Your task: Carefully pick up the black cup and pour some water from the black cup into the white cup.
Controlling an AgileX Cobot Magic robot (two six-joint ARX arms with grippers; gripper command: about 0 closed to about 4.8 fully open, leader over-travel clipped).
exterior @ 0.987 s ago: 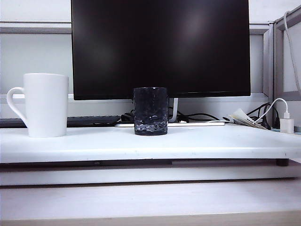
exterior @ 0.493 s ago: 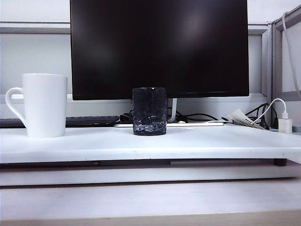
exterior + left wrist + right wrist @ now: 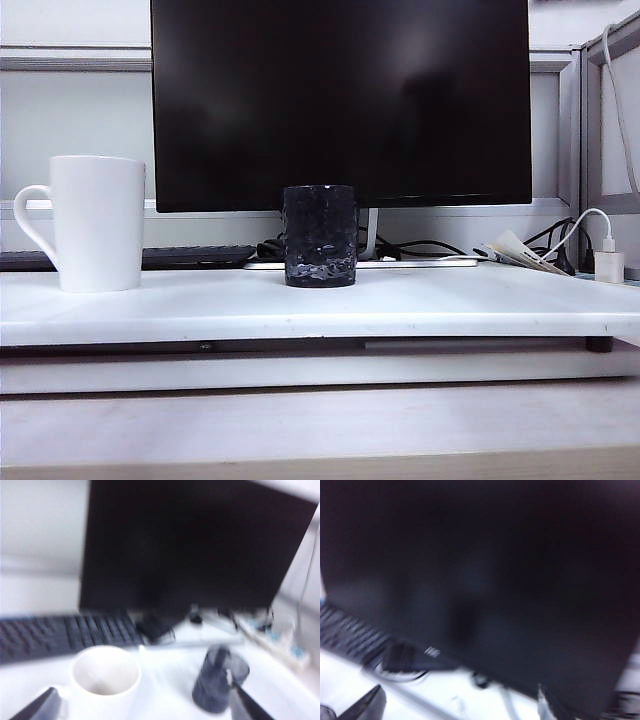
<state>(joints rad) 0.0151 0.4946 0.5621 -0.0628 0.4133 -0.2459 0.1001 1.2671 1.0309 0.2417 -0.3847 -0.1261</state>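
— Black glass, dimpled all over: the black cup (image 3: 320,236) stands upright near the middle of the white shelf (image 3: 420,305), in front of the dark monitor (image 3: 340,100). Nothing touches it.

— And the white cup (image 3: 98,222)?

— Well off to the left on the same shelf, upright, handle pointing away from the black one. The left wrist view looks down into it and I see only a pale inside, too blurred to say if it is dry. I cannot make out the water in either cup.

— Where are the arms?

— Neither shows in the exterior view. The left gripper (image 3: 145,707) hangs above and short of both cups, its two dark fingertips (image 3: 37,707) spread wide apart with nothing between them. The right gripper (image 3: 457,705) is up facing the monitor, jaws also wide and empty; only a sliver of the black cup shows at the edge of its view.

— What could go wrong?

— Both wrist pictures are smeared, so I judge the arms are travelling fast. A quick approach could clip the glossy glass, tip it and spill water toward the keyboard (image 3: 195,256) and cables (image 3: 420,246) just behind. A weak grip on those slick facets might let it slide.
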